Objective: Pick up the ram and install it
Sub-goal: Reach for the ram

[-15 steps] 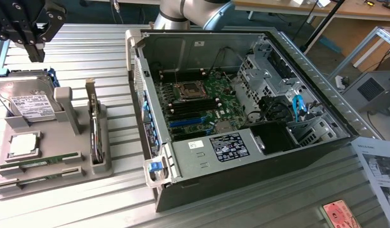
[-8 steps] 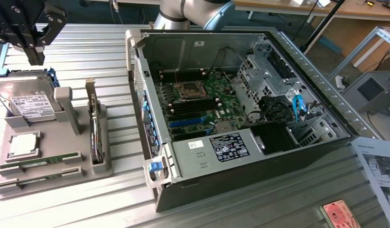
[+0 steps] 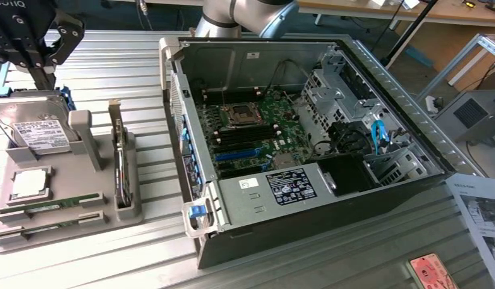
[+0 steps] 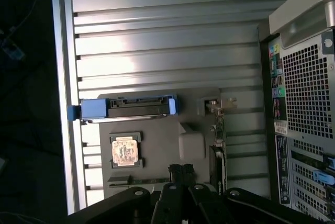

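Two ram sticks, thin green boards, lie in slots at the near end of the grey parts tray (image 3: pixel 95 198): one ram stick (image 3: pixel 53 205) and a second ram stick (image 3: pixel 45 227) just in front of it. My black gripper (image 3: pixel 47 75) hangs above the tray's far end, over the hard drive (image 3: pixel 35 129), well apart from the ram. In the wrist view my gripper (image 4: pixel 181 171) has its fingers together with nothing between them, and a ram stick (image 4: pixel 131 180) shows edge-on close to the fingertips. The open computer case (image 3: pixel 312 211) holds the motherboard with black memory slots (image 3: pixel 247 135).
On the tray a CPU (image 3: pixel 31 182) sits beside an upright card with a metal bracket (image 3: pixel 120 162). The case's tall walls stand to the exterior view's right of the tray. A paper sheet (image 3: pixel 482 211) and a pink card (image 3: pixel 432 271) lie near the table's front corner.
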Robot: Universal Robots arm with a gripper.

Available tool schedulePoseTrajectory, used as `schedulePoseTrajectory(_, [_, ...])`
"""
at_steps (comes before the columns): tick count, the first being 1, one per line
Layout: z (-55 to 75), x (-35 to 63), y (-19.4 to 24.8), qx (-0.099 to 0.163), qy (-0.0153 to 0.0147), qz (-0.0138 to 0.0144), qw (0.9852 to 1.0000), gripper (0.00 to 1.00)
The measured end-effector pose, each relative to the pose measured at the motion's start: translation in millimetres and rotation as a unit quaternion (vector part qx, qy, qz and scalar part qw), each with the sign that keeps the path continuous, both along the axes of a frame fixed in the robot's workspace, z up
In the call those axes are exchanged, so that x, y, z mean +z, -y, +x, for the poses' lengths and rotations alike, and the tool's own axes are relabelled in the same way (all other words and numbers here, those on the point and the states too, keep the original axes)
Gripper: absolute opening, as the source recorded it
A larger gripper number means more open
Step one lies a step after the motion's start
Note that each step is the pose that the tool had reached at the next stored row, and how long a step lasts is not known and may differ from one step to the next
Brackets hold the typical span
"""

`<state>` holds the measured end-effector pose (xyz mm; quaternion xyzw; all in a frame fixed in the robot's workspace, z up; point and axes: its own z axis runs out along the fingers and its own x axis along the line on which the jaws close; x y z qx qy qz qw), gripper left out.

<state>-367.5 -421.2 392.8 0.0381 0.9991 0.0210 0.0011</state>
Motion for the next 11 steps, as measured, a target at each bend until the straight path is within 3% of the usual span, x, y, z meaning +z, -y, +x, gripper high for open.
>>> schedulePoseTrajectory(5, [-0.5, 0.0, 7.3, 0.000, 0.0000, 0.0000, 1.0000, 0.11])
schedulePoseTrajectory(11, [-1.4, 0.0, 19.6, 0.000, 0.0000, 0.0000, 1.0000, 0.11])
